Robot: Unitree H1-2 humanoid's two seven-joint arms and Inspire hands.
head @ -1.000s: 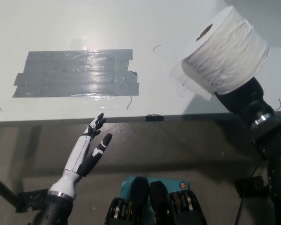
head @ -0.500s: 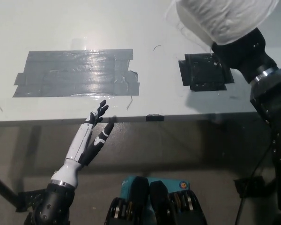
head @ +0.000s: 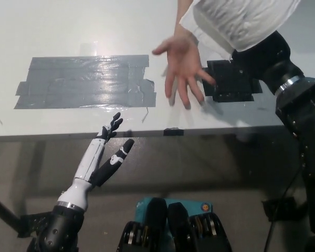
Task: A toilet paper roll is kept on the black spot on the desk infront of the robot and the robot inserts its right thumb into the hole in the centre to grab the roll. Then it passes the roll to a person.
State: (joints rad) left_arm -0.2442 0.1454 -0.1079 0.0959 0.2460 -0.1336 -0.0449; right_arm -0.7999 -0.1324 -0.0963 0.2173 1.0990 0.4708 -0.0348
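Person's hand (head: 182, 65) newly reaching under toilet paper roll (head: 241, 21); right hand (head: 260, 55) grips roll; left hand (head: 107, 155) spread.

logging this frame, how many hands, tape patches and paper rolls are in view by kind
robot hands: 2, the white left hand and the black right hand
person's hands: 1, the person's hand
tape patches on the desk: 2, the grey tape patch and the black spot
toilet paper rolls: 1, the toilet paper roll
total: 6
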